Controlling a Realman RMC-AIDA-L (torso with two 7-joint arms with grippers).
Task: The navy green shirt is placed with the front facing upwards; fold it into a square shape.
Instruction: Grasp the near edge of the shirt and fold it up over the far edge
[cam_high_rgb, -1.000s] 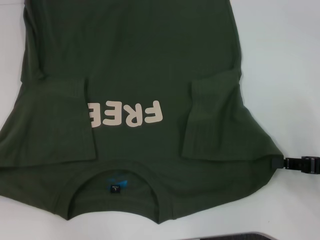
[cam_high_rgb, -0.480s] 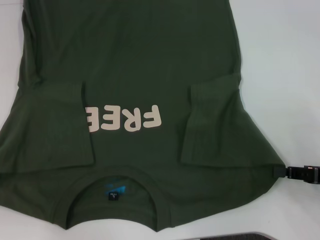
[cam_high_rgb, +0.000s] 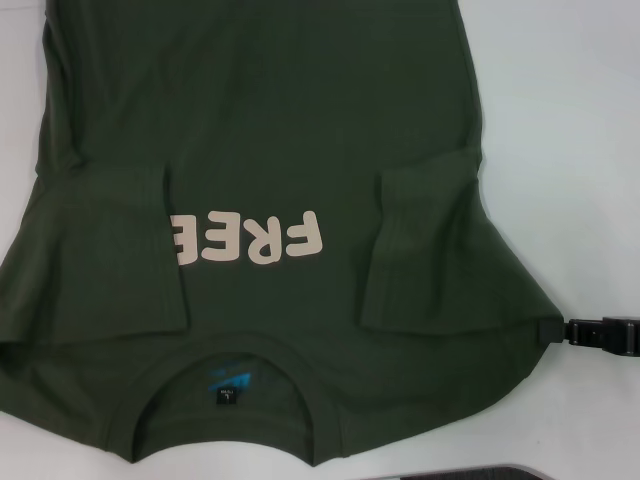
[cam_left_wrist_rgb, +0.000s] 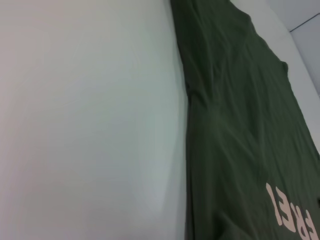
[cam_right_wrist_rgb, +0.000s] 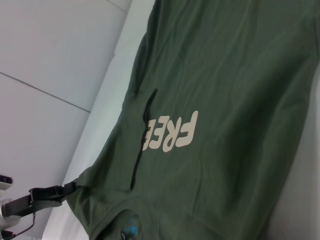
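Shirt: the navy green shirt (cam_high_rgb: 270, 200) lies front-up across the white table (cam_high_rgb: 560, 120), collar at the table's near edge, long axis running to the far edge, both sleeves folded inward beside the "FREE" lettering (cam_high_rgb: 250, 238). The right gripper (cam_high_rgb: 552, 330) is clamped on the right shoulder corner at the near right. The left gripper is clamped on the left shoulder corner.

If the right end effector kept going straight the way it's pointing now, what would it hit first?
The right end effector points leftward at the shoulder edge of the navy green shirt, apparently already touching it. Going on, it would probably push into that shoulder, then the folded-in sleeve.
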